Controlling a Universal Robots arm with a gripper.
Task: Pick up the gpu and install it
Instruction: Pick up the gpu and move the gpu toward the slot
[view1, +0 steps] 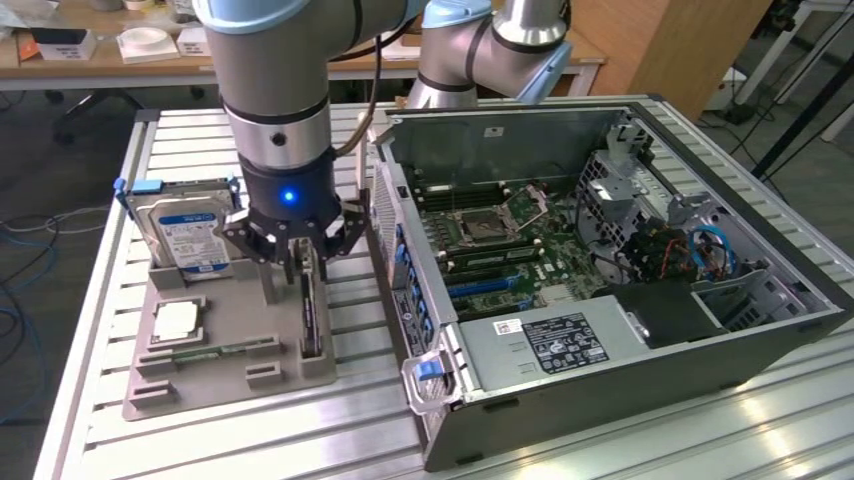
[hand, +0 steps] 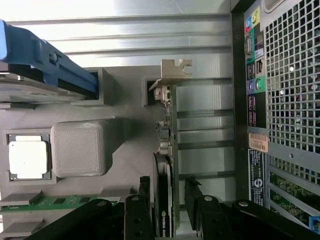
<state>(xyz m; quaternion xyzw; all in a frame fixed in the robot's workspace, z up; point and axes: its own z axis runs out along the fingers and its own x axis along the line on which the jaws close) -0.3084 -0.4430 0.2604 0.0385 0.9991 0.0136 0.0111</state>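
Fingers: my two black fingers (hand: 137, 215) are sitting closest to the wrist camera, one on each side of the card's upper edge.
Gripper: my gripper (hand: 168, 184) is hanging spread apart and is clamping nothing. A strip of the table is showing between the card and the finger on the case side. The other finger is lying just beside the card's black cooler, and I cannot tell whether it is touching.
Gpu: the gpu (hand: 169, 145) is standing on its long edge in a slot of the grey tray (hand: 130, 100), with its silver bracket (hand: 175, 70) at the end away from my fingers.
Arm: my arm (view1: 274, 110) is reaching straight down over the tray, and a blue light is glowing on the wrist.
Tray neighbours: a hard drive (view1: 187, 235) with a blue label is standing upright at the tray's far end. A CPU (view1: 176, 320) is lying flat in its pocket, and a green RAM stick (view1: 214, 352) is lying in a groove near it. Both are well apart from the card.
Computer case: the open computer case (view1: 641, 370) is lying on its side at the exterior view's right of the tray, just beside it, with the motherboard (view1: 521, 240) facing up.
Table: the slatted metal table (view1: 267, 440) is carrying both the tray and the case.
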